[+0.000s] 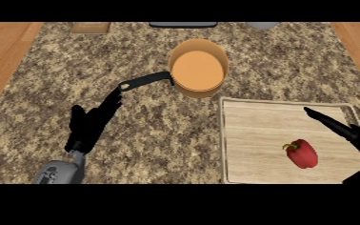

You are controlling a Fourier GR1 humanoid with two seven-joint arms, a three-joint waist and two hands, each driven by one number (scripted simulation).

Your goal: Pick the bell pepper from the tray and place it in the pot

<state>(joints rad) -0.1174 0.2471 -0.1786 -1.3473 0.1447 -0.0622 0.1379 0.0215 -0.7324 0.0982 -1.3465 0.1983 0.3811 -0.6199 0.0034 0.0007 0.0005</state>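
Lying on one tray (253,124) — one bell pepper (302,153), one pot (198,69) apart, both hands (90,124) (336,124) straight-fingered.

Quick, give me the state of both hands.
Left hand: open, fingers straight, holding nothing, near the pot handle.
Right hand: open, holding nothing, above the pepper on the tray.

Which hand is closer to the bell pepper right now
Right. The right hand reaches over the tray, just up and right of the bell pepper. The left hand is far across the counter, near the pot handle.
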